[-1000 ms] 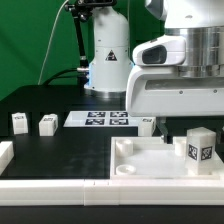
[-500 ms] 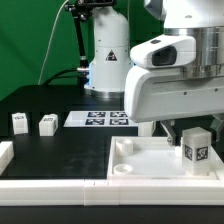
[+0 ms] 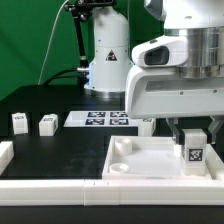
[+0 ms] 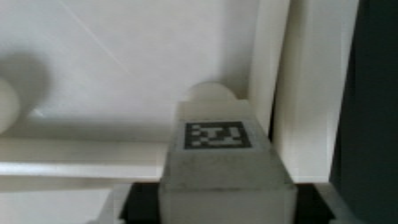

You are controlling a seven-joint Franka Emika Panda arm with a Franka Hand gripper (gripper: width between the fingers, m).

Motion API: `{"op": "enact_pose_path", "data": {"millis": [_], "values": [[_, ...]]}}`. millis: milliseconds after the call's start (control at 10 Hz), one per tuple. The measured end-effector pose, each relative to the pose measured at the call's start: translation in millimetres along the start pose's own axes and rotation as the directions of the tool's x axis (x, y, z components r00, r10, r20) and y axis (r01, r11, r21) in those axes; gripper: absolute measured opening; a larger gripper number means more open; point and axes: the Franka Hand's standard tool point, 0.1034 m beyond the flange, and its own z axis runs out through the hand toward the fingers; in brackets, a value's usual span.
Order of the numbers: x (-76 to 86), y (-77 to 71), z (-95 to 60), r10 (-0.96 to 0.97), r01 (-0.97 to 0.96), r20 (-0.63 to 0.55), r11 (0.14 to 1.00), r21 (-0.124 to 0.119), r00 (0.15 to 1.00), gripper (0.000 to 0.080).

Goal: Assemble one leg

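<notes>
My gripper [image 3: 192, 133] is shut on a leg [image 3: 192, 152], a white post with a black-and-white tag, held upright. Its lower end is down at the near corner, on the exterior view's right, of the large flat white tabletop [image 3: 140, 162]; I cannot tell if it touches. In the wrist view the leg [image 4: 217, 150] fills the middle between my dark fingers [image 4: 146, 200]. Its far end points at a round corner socket [image 4: 215, 92] of the tabletop [image 4: 107, 110]. The gripper [image 4: 222, 206] is only partly hidden behind the leg.
Two more legs [image 3: 18, 121] [image 3: 46, 124] stand on the black table at the exterior view's left. Another [image 3: 146, 126] shows partly behind the tabletop. The marker board [image 3: 97, 118] lies at the back. A white rail [image 3: 50, 186] runs along the front.
The gripper has closed on the leg, staying in place over the tabletop's corner.
</notes>
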Motion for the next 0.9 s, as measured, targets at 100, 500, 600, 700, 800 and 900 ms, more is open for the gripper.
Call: {"op": "enact_pose_path", "data": {"millis": [100, 500, 600, 700, 800, 900], "values": [[-0.3, -1.3, 0.2, 0.136, -0.136, -0.002, 0.991, 0.004, 0.991, 0.0291], [-1.8, 8.9, -0.1, 0.496, -0.496, -0.012, 0.868, -0.007, 0.868, 0.0295], [-1.8, 12.7, -0.6, 0.552, -0.552, -0.017, 0.834, -0.014, 0.834, 0.0298], [-1.8, 17.1, -1.0, 0.597, -0.597, -0.023, 0.802, -0.023, 0.802, 0.0298], [-1.8, 18.4, -1.1, 0.606, -0.607, -0.028, 0.794, -0.027, 0.795, 0.0298], [-1.7, 22.1, -1.4, 0.635, -0.636, -0.032, 0.771, -0.034, 0.772, 0.0301]]}}
